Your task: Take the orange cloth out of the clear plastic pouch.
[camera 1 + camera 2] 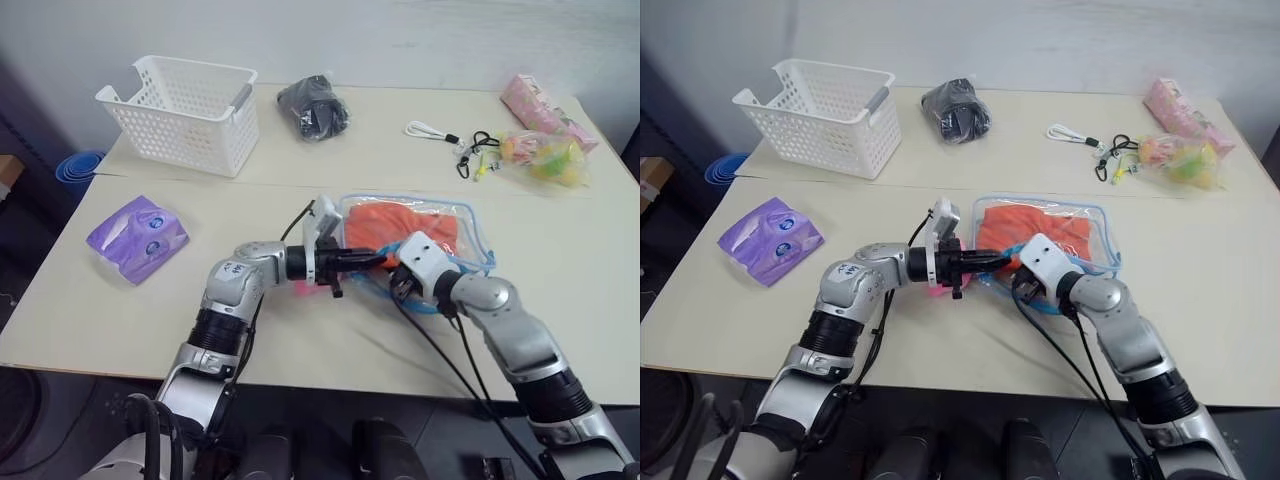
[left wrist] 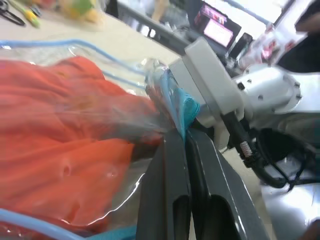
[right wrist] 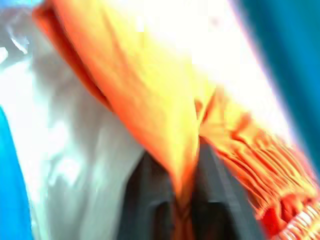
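Lying at the centre of the frame, the flat clear plastic pouch with light blue edging (image 1: 462,222) contains the bright orange wrinkled cloth (image 1: 400,226) — still inside. The left gripper (image 1: 372,262) has its fingers pressed together on the pouch's near edge; the right gripper (image 3: 182,197) is closing on a fold of the cloth. At upper left, the white lattice plastic basket (image 1: 185,110) stands open-topped. Bare tabletop (image 1: 560,290) stretches right of the pouch — a crinkly bag of yellow-green items (image 1: 545,155) lies near the right edge.
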Robot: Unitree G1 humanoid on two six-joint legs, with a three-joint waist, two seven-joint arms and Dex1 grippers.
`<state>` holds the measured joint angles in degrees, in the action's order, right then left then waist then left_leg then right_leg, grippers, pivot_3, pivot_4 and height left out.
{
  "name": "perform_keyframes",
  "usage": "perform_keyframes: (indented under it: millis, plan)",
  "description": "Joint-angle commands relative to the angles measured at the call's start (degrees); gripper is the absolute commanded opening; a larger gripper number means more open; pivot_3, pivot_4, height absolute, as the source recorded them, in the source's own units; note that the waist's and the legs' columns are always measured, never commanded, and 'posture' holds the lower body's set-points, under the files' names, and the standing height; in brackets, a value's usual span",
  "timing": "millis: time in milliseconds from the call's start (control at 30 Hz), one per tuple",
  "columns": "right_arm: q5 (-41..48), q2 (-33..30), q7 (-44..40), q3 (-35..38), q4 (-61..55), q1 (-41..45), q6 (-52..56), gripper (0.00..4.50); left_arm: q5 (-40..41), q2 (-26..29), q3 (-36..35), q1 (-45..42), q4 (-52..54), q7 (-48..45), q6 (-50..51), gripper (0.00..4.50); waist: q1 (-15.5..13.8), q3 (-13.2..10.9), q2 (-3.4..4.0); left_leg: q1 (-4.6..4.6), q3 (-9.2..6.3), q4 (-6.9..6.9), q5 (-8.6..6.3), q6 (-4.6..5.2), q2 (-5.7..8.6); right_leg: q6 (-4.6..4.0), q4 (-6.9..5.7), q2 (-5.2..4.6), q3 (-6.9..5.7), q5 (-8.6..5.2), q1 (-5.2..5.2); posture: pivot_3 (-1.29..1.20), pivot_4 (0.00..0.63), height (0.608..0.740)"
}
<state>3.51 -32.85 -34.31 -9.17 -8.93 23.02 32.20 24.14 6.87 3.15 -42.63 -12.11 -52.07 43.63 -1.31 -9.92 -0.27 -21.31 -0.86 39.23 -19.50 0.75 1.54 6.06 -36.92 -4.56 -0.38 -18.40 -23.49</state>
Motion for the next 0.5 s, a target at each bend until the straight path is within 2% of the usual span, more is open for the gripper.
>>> perform_keyframes:
  millis: [33,100,200,300,367,500]
  plan:
    - [10.2,0.1,-4.1,9.2,-3.7,0.7,7.1,0.05,2.5,0.3,-2.6,-1.1,1.5,2.4,1.5,0.00,0.1,0.0,0.00,0.00,-0.01,-0.03,0.00,0.00,-0.02,0.00,-0.02,0.01,0.00,0.00,0.00,0.00,0.150,0.740]
    - [16.9,-0.7,-8.0,12.4,-7.3,0.4,10.9,0.05,2.6,0.4,-4.1,-1.6,-0.1,5.1,1.8,0.00,0.2,0.0,0.00,-0.02,-0.02,-0.07,0.00,-0.01,-0.04,0.00,-0.05,0.02,-0.03,0.00,-0.04,0.00,0.150,0.740]
    - [25.8,-6.3,-18.3,15.3,-15.1,-4.1,12.3,0.05,4.7,-0.8,-8.2,-2.8,-1.6,9.6,3.8,0.00,0.1,0.0,0.00,-0.06,-0.04,-0.08,0.01,-0.02,-0.08,0.00,-0.02,0.05,-0.05,0.00,-0.08,0.00,0.150,0.740]
    - [32.9,-8.6,-20.8,20.0,-20.2,-8.2,14.7,0.05,5.0,-0.6,-8.0,-2.0,-1.2,10.5,4.5,0.00,0.0,0.0,-0.01,-0.08,-0.09,-0.09,0.00,-0.03,-0.08,0.00,0.03,0.04,-0.10,0.00,-0.03,0.00,0.150,0.740]
    - [39.8,-9.4,-22.6,25.7,-24.6,-12.4,16.0,0.05,5.1,-0.4,-7.4,-0.9,-0.2,10.6,4.9,0.00,-0.1,0.0,-0.02,-0.08,-0.09,-0.09,-0.01,-0.03,-0.07,0.00,0.03,0.02,-0.09,0.00,-0.02,0.00,0.150,0.740]
    - [47.8,-12.3,-22.7,34.5,-28.8,-19.6,18.5,0.05,5.1,0.5,-6.0,0.3,1.5,10.5,5.3,0.00,-0.2,0.0,-0.02,-0.10,-0.12,-0.10,-0.01,-0.03,-0.07,0.00,0.05,0.01,-0.12,0.00,0.01,0.00,0.150,0.740]
